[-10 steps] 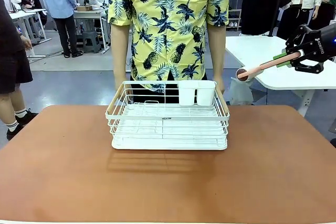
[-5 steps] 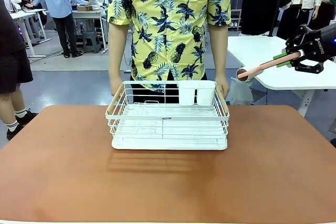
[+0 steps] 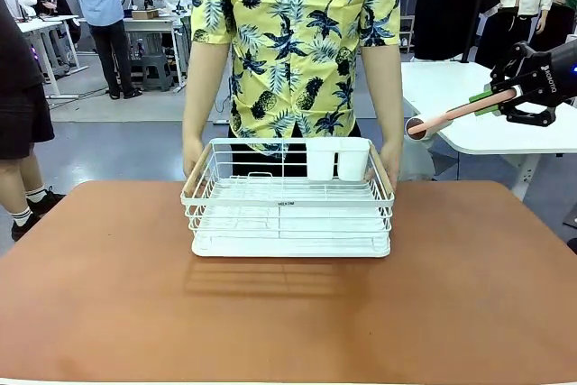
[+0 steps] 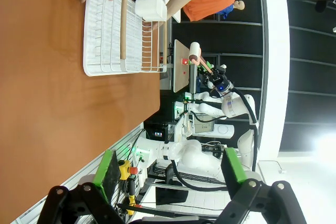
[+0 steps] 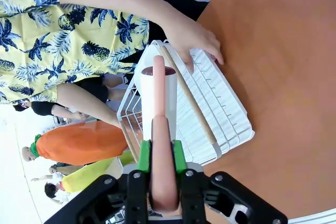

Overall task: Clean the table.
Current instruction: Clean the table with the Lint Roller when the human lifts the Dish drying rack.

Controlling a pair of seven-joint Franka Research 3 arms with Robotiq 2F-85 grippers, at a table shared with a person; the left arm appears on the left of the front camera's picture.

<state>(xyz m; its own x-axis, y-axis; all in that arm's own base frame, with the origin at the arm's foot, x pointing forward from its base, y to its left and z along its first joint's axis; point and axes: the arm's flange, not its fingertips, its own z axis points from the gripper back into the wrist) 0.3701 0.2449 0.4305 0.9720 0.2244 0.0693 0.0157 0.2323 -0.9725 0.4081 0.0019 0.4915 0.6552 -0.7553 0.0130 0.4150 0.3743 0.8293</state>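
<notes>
Here, across the whole front: wide reddish-brown desk point(image 3: 108, 313), smooth and dull, with round corners. In the middle, nearer the far edge, sitting flat on it: white wire rack point(image 3: 288, 223) with a wooden handle at each end. At the back right inside the rack, side by side: two white cups point(image 3: 335, 160). At the two ends of the rack: person's hands point(image 3: 192, 158), one on each side, right by the handles. All around the rack, plain brown top, with a soft shadow just in front.

Up at the right, high in the air past the desk's far corner: right fingers point(image 3: 491, 101), clenched tight on the pink handle of a roller point(image 3: 451, 114), round end pointing toward the person. From the right wrist, same pink handle squeezed between the green pads, straight up the middle.

Low in the left wrist view: left fingers point(image 4: 109, 174), spread wide, released, nothing between them, well apart from the rack.

Behind the desk: grey floor point(image 3: 117, 146). Off to the right: white desk point(image 3: 451, 87) on white legs. Far back at the left: people standing by more desks.
</notes>
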